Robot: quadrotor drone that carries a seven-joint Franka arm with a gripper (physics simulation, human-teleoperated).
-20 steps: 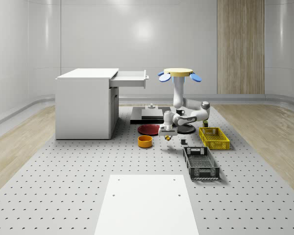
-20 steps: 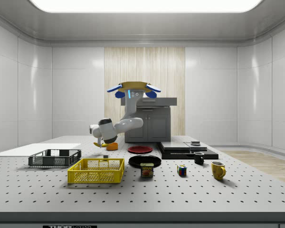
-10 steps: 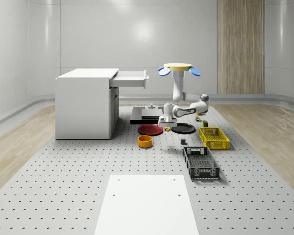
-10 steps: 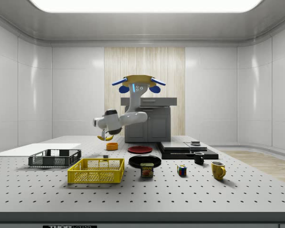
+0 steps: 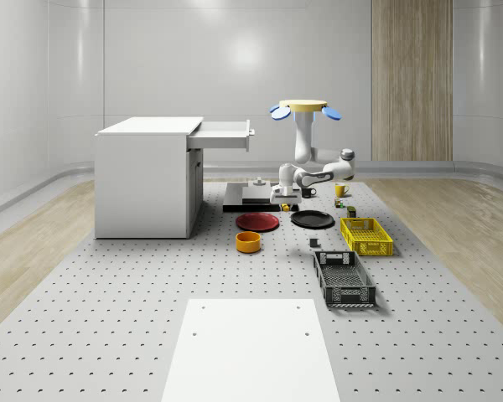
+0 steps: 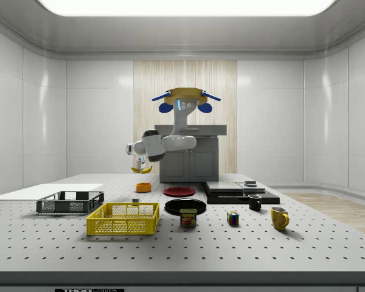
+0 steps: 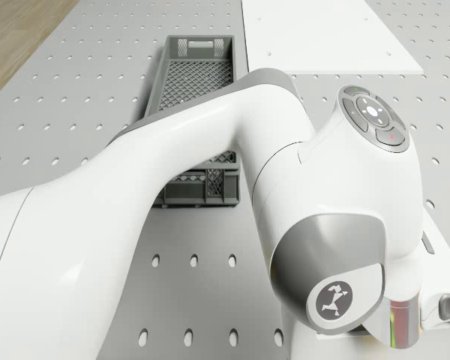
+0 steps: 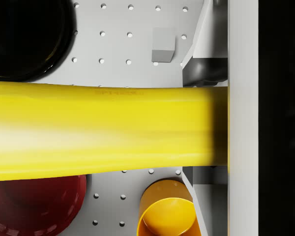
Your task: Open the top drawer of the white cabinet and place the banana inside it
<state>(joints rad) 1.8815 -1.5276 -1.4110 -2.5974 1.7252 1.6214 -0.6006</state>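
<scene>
Drone (image 5: 304,107) hovers above the table's far part, to the right of the white cabinet (image 5: 145,177), whose top drawer (image 5: 223,134) stands open. Gripper (image 6: 141,163) clamped on the banana (image 8: 103,130), held in the air above the red plate (image 5: 258,222) and orange bowl (image 5: 248,242).

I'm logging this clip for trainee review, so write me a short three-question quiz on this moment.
1. True or false: the top drawer of the cabinet is shut.
2. What does the gripper hold?
A. cup
B. banana
C. plate
3. Fill in: the drone hovers above the ____, not resting on it.

Key: 1 false; 2 B; 3 table.
</scene>
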